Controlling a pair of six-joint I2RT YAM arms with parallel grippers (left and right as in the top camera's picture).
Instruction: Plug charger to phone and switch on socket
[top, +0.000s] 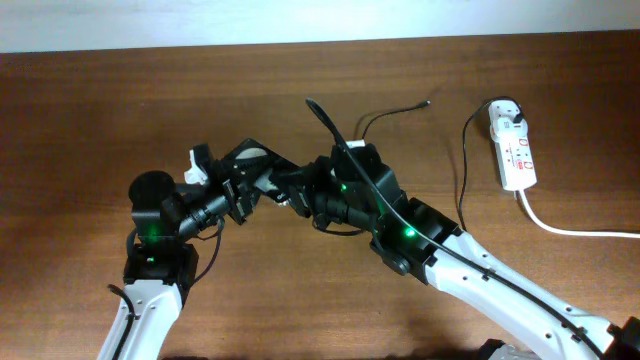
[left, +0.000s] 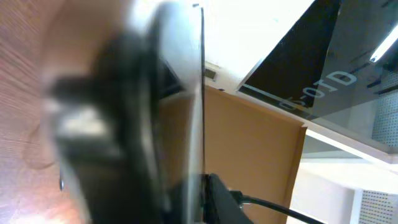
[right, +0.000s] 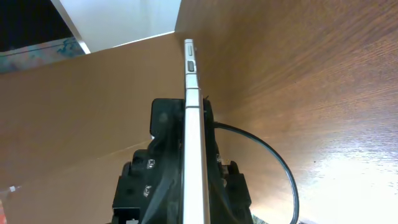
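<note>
there, phone (right: 192, 124) edge-on between the right jaws

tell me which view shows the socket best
Overhead: the socket lies whole and unblocked at the right, its thick white cord trailing off toward the right edge. Neither wrist view shows it at all.

My overhead looks straight down on the table (top: 90, 110) from afar. Both wrist cameras sit close, sharing its wood; the right sights the phone (right: 191, 112) edge-on.
</note>
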